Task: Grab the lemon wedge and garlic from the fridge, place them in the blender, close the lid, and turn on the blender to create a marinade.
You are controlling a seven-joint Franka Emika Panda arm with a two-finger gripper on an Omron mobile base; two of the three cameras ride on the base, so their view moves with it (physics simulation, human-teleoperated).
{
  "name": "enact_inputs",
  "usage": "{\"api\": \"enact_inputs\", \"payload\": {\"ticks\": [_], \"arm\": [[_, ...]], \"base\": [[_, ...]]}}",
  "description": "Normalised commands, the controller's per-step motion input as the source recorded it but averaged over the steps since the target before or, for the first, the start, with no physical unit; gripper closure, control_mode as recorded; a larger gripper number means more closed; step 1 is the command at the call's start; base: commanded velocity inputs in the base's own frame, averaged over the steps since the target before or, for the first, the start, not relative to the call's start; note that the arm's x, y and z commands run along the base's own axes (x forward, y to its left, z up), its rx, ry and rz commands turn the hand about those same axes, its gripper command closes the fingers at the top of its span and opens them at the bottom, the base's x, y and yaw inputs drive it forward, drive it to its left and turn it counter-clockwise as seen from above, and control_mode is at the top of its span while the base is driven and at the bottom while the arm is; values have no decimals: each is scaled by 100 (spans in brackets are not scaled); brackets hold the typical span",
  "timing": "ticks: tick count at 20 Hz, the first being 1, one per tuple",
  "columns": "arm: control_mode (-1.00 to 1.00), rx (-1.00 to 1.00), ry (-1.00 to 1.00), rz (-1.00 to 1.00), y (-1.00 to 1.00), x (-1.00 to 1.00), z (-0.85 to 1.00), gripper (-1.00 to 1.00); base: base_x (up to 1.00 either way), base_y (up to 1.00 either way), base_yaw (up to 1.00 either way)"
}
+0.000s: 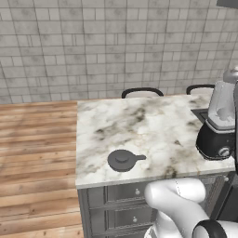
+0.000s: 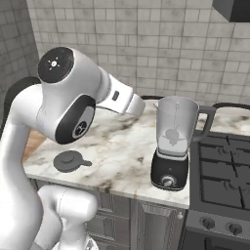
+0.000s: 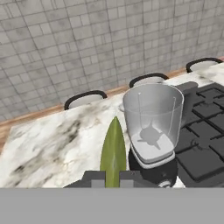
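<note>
The gripper (image 3: 113, 178) was clamped on a thin yellow-green wedge, the lemon wedge (image 3: 113, 151), which stood up between the two fingertips in the hand view. The wedge sat just beside the blender (image 3: 153, 131), on the side away from the stove (image 3: 201, 131), and appeared above the counter (image 3: 48, 144) rather than over the jar mouth.

The blender stood on the marble counter, at the edge next to the stove. Its clear jar was open at the top (blades visible at the bottom, nothing else seen inside). Black base with a small front knob (image 2: 168, 182) faced the counter's front edge.

The lid (image 1: 123, 160) lay flat on the counter, well apart from the blender, near the front edge toward the end away from the stove, tab pointing toward the blender.

Two chair backs (image 1: 142, 92) showed beyond the counter's far edge from the blender.
</note>
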Motion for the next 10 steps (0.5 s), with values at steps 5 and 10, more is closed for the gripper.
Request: {"api": "enact_inputs", "payload": {"ticks": [5, 10], "arm": [[-100, 0, 3, -9, -72, 45, 9, 100], [-100, 0, 11, -4, -71, 57, -15, 100]], "base": [[0, 0, 0], [0, 0, 0]]}}
